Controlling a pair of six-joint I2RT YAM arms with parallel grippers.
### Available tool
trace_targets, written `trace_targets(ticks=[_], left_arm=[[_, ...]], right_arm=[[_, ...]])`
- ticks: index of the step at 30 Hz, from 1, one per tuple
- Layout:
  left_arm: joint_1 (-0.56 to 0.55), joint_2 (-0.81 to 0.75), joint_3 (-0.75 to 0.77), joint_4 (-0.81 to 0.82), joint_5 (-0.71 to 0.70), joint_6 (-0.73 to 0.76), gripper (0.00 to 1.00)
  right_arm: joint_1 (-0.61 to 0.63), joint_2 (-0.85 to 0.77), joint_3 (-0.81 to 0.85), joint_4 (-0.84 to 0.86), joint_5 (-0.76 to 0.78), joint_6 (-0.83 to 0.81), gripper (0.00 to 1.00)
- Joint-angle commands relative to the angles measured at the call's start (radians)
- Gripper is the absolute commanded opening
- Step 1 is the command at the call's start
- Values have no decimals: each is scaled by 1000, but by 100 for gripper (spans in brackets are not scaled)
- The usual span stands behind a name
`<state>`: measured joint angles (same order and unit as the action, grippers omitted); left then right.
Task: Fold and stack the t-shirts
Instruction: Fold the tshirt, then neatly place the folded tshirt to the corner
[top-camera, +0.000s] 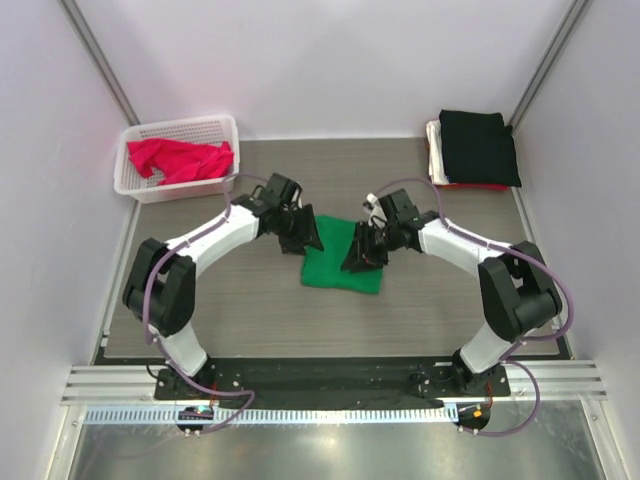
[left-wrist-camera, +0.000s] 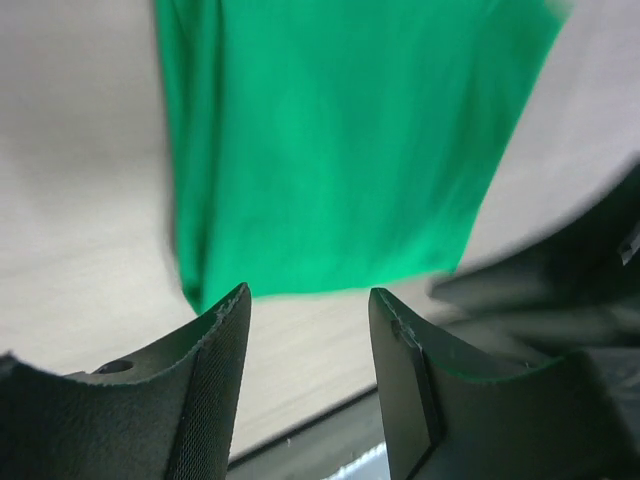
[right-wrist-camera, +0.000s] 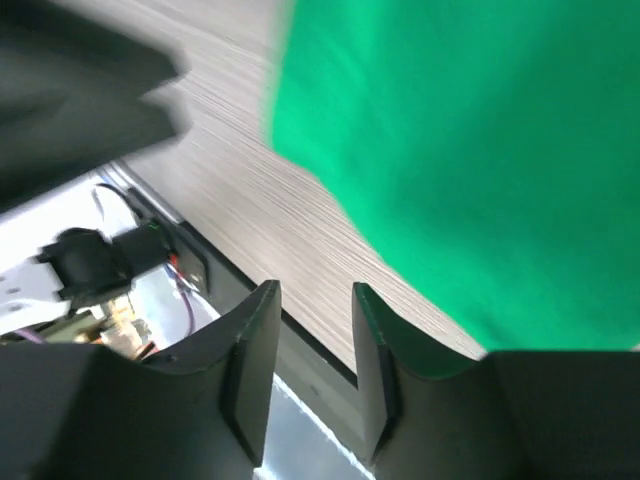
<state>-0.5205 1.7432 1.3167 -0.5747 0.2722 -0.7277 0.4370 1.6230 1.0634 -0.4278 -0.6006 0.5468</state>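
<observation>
Far left at the back corner, noted a white plastic lattice basket (top-camera: 180, 122) with a crumpled red-pink t-shirt (top-camera: 185, 160) heaped inside, soft and rumpled. Near the middle, saw a bright green t-shirt (top-camera: 335, 268) lying flat, folded to a rough rectangle, smooth, with one long fold ridge down a side. At the back right corner, found a neat stack: a black t-shirt (top-camera: 478, 145) squared off on top, a white one (top-camera: 434, 150) showing at its left edge and a red one (top-camera: 480, 186) peeping out along the near edge. Noted beneath it all a pale, matt, wood-grained tabletop (top-camera: 250, 310), closed in by plain white walls (top-camera: 330, 60) on three sides, with a ribbed metal rail (top-camera: 330, 385) along the near edge. Saw the left arm (top-camera: 215, 235) curved in an arc toward the centre, with the left gripper (top-camera: 305, 238) tipped down at the green shirt's left edge, fingers parted by a moderate gap, only bare table between them. Saw the right arm (top-camera: 460, 250) mirroring it, with the right gripper (top-camera: 358, 255) over the shirt's right edge, fingers parted more narrowly, clasping nothing. Saw that no fingertip touched the cloth.
</observation>
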Motion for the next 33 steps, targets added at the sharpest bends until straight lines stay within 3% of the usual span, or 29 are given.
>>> trace_targets(ticks=[1, 7, 19, 20, 22, 23, 24, 26, 29, 33], left_arm=[[-58, -11, -117, 122, 47, -88, 52], [-121, 41, -208, 225, 55, -134, 50], [-69, 75, -257, 72, -194, 22, 46], [-69, 70, -238, 38, -197, 28, 46], [-72, 41, -220, -3, -177, 48, 47], [-72, 24, -202, -17, -168, 51, 51], [-72, 9, -189, -36, -156, 54, 54], [-72, -43, -137, -115, -162, 57, 66], [-72, -117, -59, -224, -194, 76, 77], [-72, -190, 15, -342, -252, 116, 80]], right_arm=[[5, 5, -121, 147, 15, 97, 38], [-12, 58, -204, 162, 70, 41, 34], [-109, -44, -382, 69, 108, -70, 36], [-109, -90, -381, 49, 113, -71, 38], [-109, -164, -349, -18, 152, -67, 60], [-109, -201, -333, -35, 166, -62, 68], [-109, -278, -315, -52, 183, -55, 86], [-110, -342, -261, -69, 240, -15, 99], [-124, -382, -195, -71, 303, -1, 100], [-150, -287, -145, -42, 314, -18, 100]])
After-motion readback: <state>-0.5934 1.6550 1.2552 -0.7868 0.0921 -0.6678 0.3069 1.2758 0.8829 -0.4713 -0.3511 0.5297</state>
